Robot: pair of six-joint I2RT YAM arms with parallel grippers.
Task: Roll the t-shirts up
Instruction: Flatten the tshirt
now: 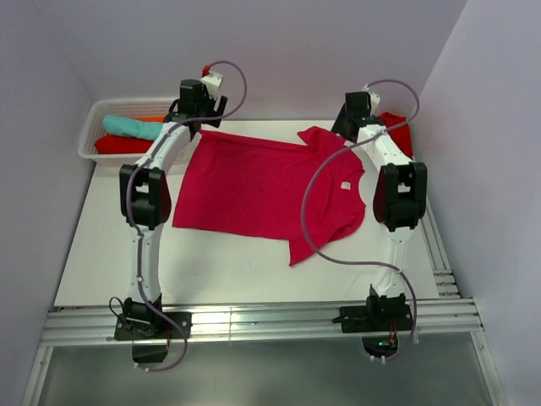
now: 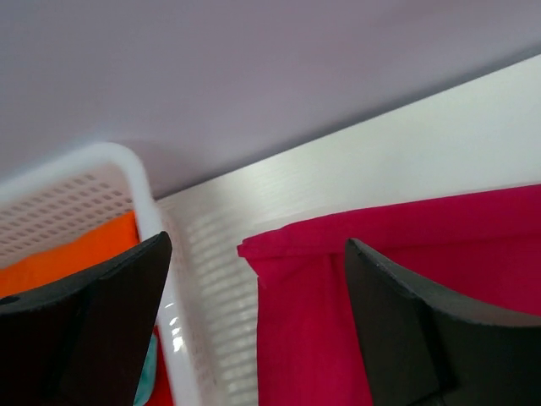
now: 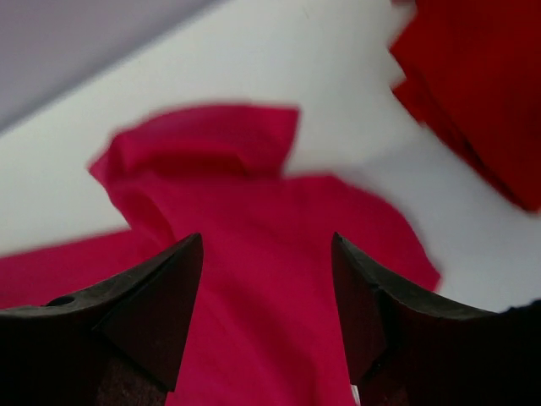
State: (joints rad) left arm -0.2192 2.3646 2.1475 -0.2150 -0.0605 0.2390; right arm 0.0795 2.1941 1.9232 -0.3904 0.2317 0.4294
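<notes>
White table (image 1: 211, 271), center frame: crimson t-shirt (image 1: 254, 186) flat, rolling not begun. Left gripper (image 2: 255, 245), right gripper (image 3: 267, 241) spread wide, empty.

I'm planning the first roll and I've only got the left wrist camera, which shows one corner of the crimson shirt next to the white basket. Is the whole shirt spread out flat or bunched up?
Observer: The crimson t-shirt lies spread nearly flat on the table, hem on the left, collar on the right.
Operator: Where's the right gripper?
Observer: The right gripper hangs open by the far sleeve, holding nothing.
Operator: Anything else over there?
Observer: A scarlet t-shirt lies at the table's far right corner, apart from the crimson one.
</notes>
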